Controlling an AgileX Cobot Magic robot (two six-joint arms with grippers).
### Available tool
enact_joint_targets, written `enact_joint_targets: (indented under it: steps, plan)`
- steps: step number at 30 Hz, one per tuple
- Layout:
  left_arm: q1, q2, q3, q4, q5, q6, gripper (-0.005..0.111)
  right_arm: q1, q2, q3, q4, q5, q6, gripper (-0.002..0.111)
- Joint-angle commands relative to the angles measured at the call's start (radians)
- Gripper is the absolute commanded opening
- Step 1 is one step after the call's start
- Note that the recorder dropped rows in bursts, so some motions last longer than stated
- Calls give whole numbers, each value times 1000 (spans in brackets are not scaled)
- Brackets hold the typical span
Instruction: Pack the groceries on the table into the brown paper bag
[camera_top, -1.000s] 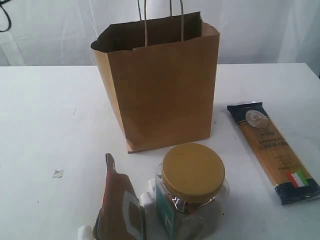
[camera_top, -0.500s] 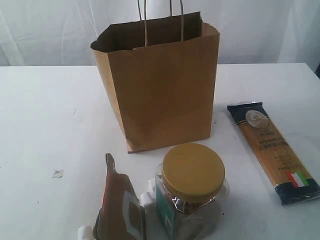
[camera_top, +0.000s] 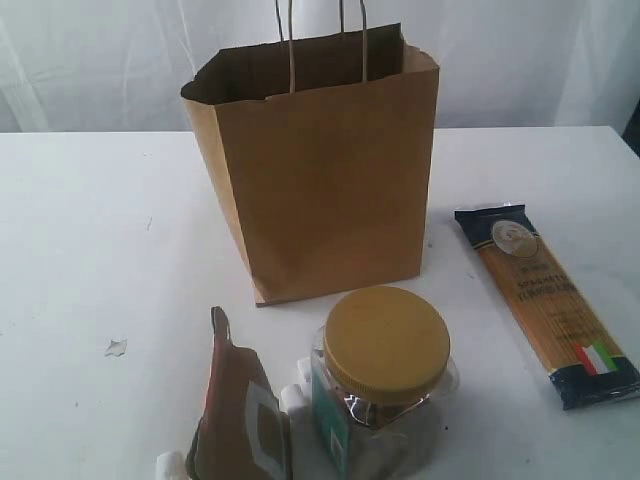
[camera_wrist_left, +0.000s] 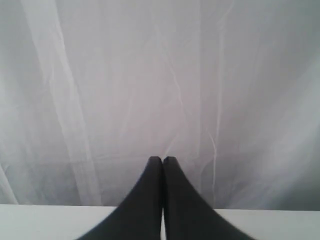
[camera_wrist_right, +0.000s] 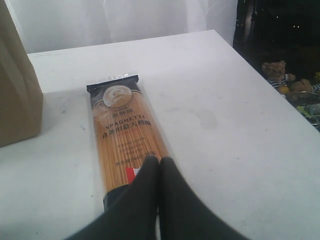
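The brown paper bag stands upright and open at the middle of the table. In front of it stand a clear jar with a mustard lid and a brown-orange pouch. The spaghetti packet lies flat to the right of the bag. My right gripper is shut and empty, hovering over the near end of the spaghetti packet, with the bag's edge off to one side. My left gripper is shut and empty, facing a white curtain. Neither gripper shows in the exterior view.
Small white cylindrical bits lie between the pouch and the jar. A torn scuff marks the tabletop at the left. The table's right edge drops to a dark area with teddy bears. A white curtain hangs behind.
Nothing on the table has moved. A dark shape at the upper left edge one second ago is gone, and a dark shape has come in at the right edge.
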Motion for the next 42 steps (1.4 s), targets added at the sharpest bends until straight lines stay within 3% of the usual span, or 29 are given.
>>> enact_joint_targets:
  steps: [1, 5, 7, 9, 11, 14, 19, 24, 30, 32, 40, 42]
  plan:
    - [0, -106, 124, 10, -33, -12, 0, -6, -6, 6, 0, -3, 3, 0]
    - [0, -247, 259, -114, 179, -48, 0, -6, -6, 6, 0, -3, 3, 0]
    - [0, -330, 314, -173, 373, -61, 0, -6, -6, 6, -32, -3, 3, 0]
    - [0, -389, 355, -171, 537, 2, 0, -6, -6, 6, -75, -3, -3, 0]
    - [0, -453, 408, -171, 637, 113, 0, -6, -6, 6, -252, -3, -101, 0]
    - [0, -557, 488, -173, 565, 146, 0, -6, -6, 6, -505, -46, -157, 0]
    - [0, -734, 623, -198, 305, 60, 0, -6, -6, 6, -515, -235, -148, 0]
    - [0, -879, 781, -198, 248, 32, 0, -6, -6, 6, -515, -244, -148, 0]
    - [0, -1038, 926, -149, -277, 32, 0, -6, -6, 6, -515, -241, -155, 0]
    - [0, -1038, 926, -47, -253, 42, 0, -6, -6, 6, -515, -241, -155, 0]
    - [0, -1038, 947, -58, 69, 99, 0, -6, -6, 6, -515, -241, -155, 0]
    - [0, -1038, 999, -174, 146, 282, 0, -6, -6, 6, -515, -241, -155, 0]
